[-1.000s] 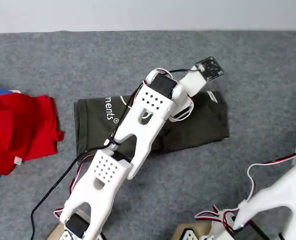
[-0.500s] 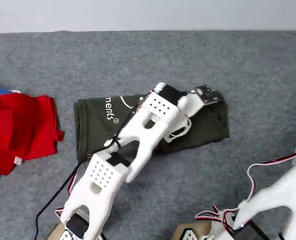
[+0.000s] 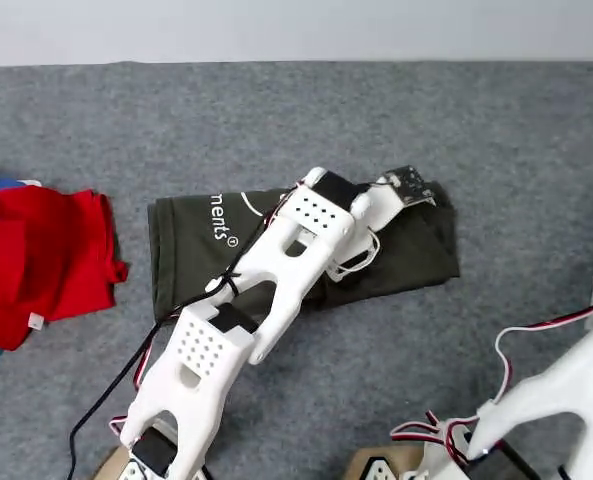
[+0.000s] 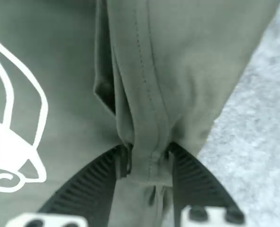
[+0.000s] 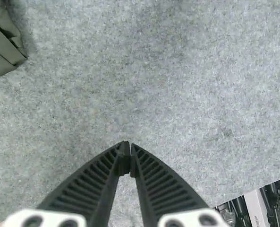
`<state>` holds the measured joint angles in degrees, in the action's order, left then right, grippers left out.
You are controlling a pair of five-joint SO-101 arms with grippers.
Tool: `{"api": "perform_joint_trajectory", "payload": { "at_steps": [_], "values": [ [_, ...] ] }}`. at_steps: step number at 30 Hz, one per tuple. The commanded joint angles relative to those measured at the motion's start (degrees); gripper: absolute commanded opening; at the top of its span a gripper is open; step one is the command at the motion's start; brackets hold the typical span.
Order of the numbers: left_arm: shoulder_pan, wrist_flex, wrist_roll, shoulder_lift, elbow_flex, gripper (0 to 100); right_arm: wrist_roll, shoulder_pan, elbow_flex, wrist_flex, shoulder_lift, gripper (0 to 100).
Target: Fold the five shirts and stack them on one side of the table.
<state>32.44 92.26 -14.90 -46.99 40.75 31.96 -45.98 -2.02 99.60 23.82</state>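
Tool of the left arm is part open around a raised fold of the dark olive-green cotton shirt with white print, which lies mid-way across the grey felt-covered bench. The right tool hangs over bare felt, fingers pressed together. Well apart, at the bench's left edge, lie crumpled red shirts.

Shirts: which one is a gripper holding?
None yet; the dark green shirt is mid-table, a fold of it between the open fingers of the left gripper; the red shirt lies apart at the edge, untouched.
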Motion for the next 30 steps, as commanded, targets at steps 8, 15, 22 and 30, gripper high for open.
{"api": "perform_joint_trajectory", "payload": {
  "at_steps": [8, 15, 22, 30],
  "values": [
    [0.44, 2.73, 0.53, 2.64, 14.81, 15, -0.62, -0.57, -0.44, 0.57, 2.15, 0.9],
    [-0.26, 0.35, 0.35, -8.88, 15.25, 15, -0.26, -0.57, -0.53, 2.24, 2.15, 0.9],
    [-0.26, 6.77, 0.62, -9.23, 25.1, 15, -0.26, -0.57, -0.7, 2.15, 2.15, 0.9],
    [0.0, 8.35, 0.7, -2.9, 29.76, 15, -0.26, -0.57, -0.7, 2.15, 2.15, 0.9]
  ]
}}
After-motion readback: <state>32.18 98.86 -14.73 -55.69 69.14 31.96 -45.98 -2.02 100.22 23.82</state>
